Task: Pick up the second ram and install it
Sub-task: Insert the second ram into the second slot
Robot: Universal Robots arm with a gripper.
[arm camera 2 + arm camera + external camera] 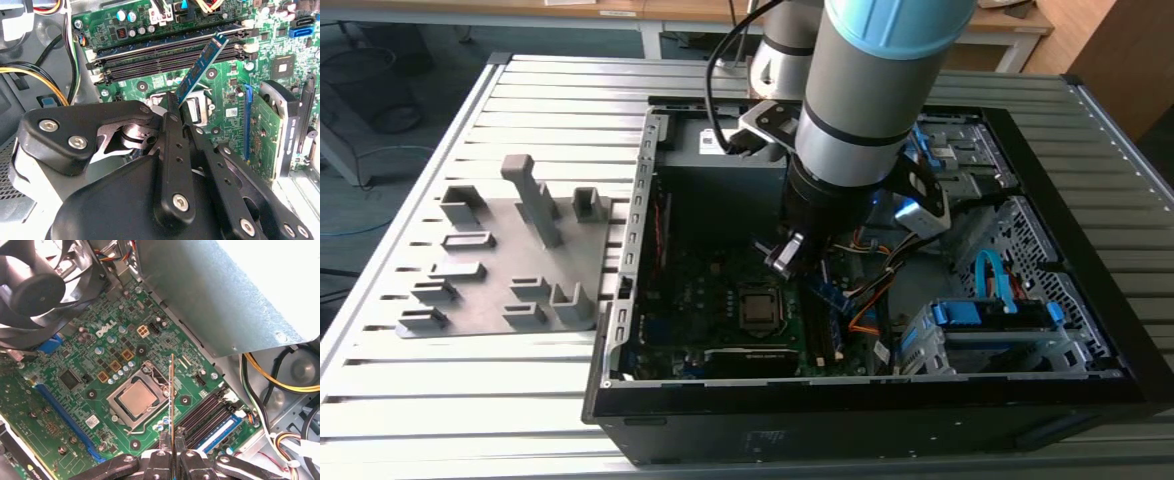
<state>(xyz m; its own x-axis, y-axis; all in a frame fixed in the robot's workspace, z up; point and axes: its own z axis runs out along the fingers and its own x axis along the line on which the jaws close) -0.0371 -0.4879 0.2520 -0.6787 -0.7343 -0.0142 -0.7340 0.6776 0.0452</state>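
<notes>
My gripper (pixel 178 103) is shut on the second ram (pixel 204 64), a blue circuit stick with black chips. The stick juts out from the fingertips (pixel 171 107) at a slant, its far end hanging above the black memory slots (pixel 165 59) without sitting in one. In the first wrist view the second ram (pixel 172 390) appears edge-on, rising from the gripper (pixel 172 442) between the processor socket (pixel 136 399) and the memory slots (pixel 202 412). One slot beside them holds another blue stick (pixel 165 45). The exterior view has the gripper (pixel 790 256) low inside the open computer case (pixel 854 410).
A grey fixture plate (pixel 507 260) lies on the slatted table at the exterior view's left. A fan (pixel 30 285) and a metal box (pixel 225 295) border the motherboard. Yellow and black cables (pixel 45 75) run near the slots. An expansion card (pixel 265 135) stands upright. A blue drive cage (pixel 987 320) fills the case's near right.
</notes>
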